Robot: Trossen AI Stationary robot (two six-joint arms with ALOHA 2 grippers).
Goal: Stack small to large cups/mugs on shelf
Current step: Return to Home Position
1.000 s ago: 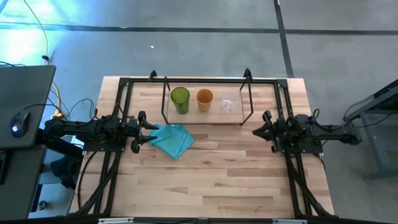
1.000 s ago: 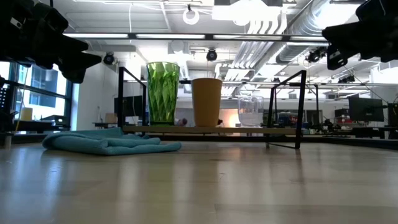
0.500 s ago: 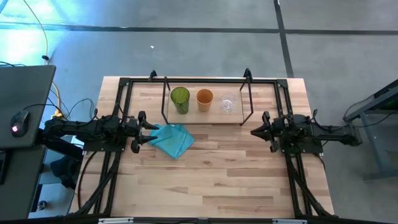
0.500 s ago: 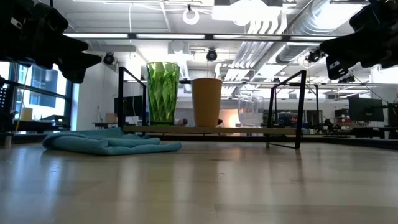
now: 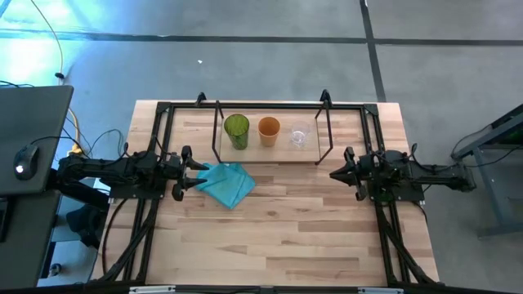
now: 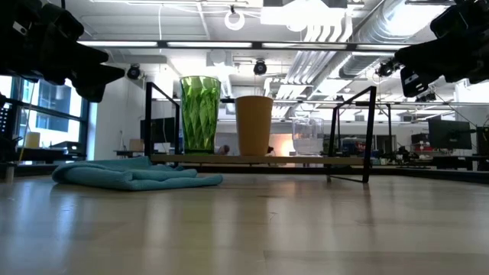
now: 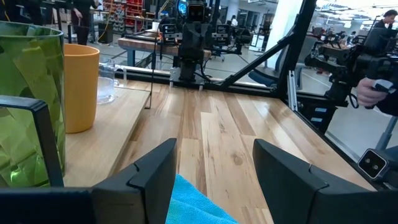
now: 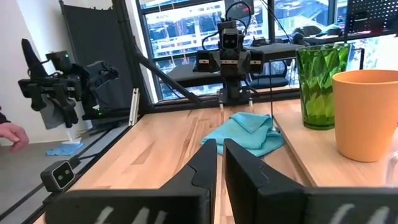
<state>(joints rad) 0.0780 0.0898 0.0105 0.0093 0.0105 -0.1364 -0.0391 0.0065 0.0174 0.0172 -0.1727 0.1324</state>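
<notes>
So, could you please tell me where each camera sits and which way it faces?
High: overhead, looking straight down on the table; both arms show.
Low: at tabletop height, facing the shelf; arms at upper corners.
Left wrist: faces across toward the right arm; the open left end effector shows.
Right wrist: faces the left arm; the shut right end effector shows.
Shared: all four see the green cup and orange cup.

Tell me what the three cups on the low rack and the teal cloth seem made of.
Tall green faceted cup: translucent, glossy, probably plastic or glass; light shines through.
Medium orange cup: opaque, matte, likely plastic.
Small clear mug: see-through glass or plastic, unclear which.
Teal cloth: soft fabric, folds show.
</notes>
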